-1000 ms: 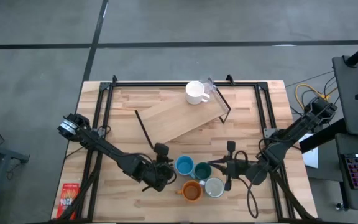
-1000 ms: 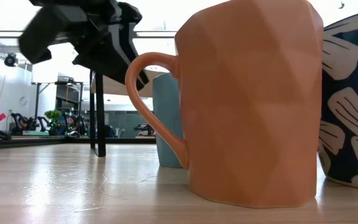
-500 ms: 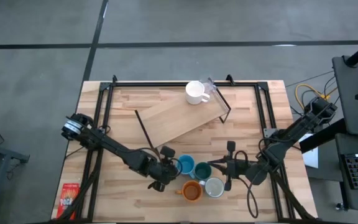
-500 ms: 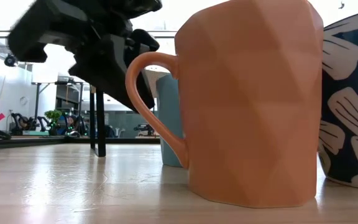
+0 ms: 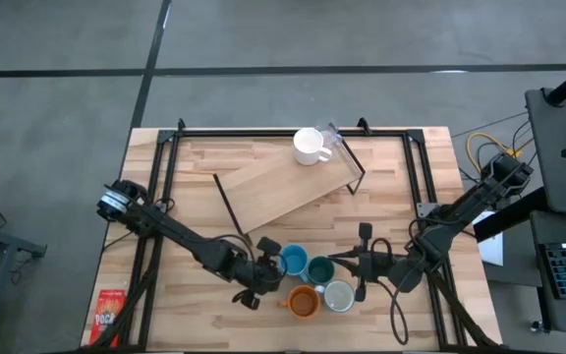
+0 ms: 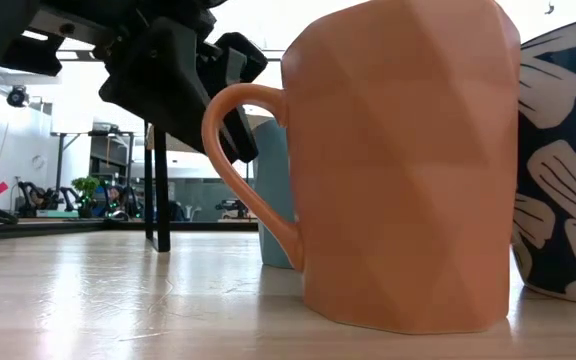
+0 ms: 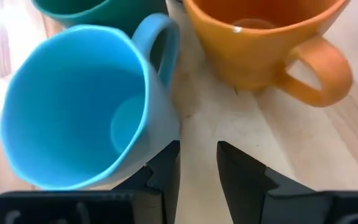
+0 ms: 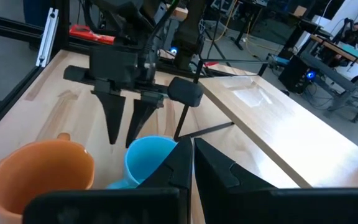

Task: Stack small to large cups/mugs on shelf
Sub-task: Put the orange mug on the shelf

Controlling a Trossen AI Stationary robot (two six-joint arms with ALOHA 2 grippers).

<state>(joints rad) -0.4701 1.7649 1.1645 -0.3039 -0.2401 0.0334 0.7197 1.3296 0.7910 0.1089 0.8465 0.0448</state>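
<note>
A light blue mug (image 5: 291,261), a dark teal mug (image 5: 320,267), an orange mug (image 5: 304,301) and a pale grey-white mug (image 5: 338,295) stand together near the table's front edge. A white mug (image 5: 309,146) stands on the far end of the tilted shelf plank (image 5: 283,192). My left gripper (image 5: 266,267) is open, fingers pointing down just left of the light blue mug (image 7: 73,106); both fingers are outside it. My right gripper (image 5: 340,262) is shut, level, close beside the teal mug's right side. My left gripper has one finger (image 7: 165,167) right beside the light blue mug's outer wall (image 7: 157,134), below its handle; I cannot tell whether it touches. The other finger stands over bare table between this mug and the orange mug (image 7: 260,37).
A clear glass (image 5: 334,143) stands beside the white mug on the shelf. Black frame rails (image 5: 160,187) run along the table's left, right and far sides. A red packet (image 5: 111,313) lies at the front left. Bare table lies left of the mugs.
My left gripper has moved toward the table's front edge and down, closing in on the light blue mug's left side, its fingers still apart. The light blue mug has shifted slightly to the right; the other mugs stand where they were. My right arm has kept still.
</note>
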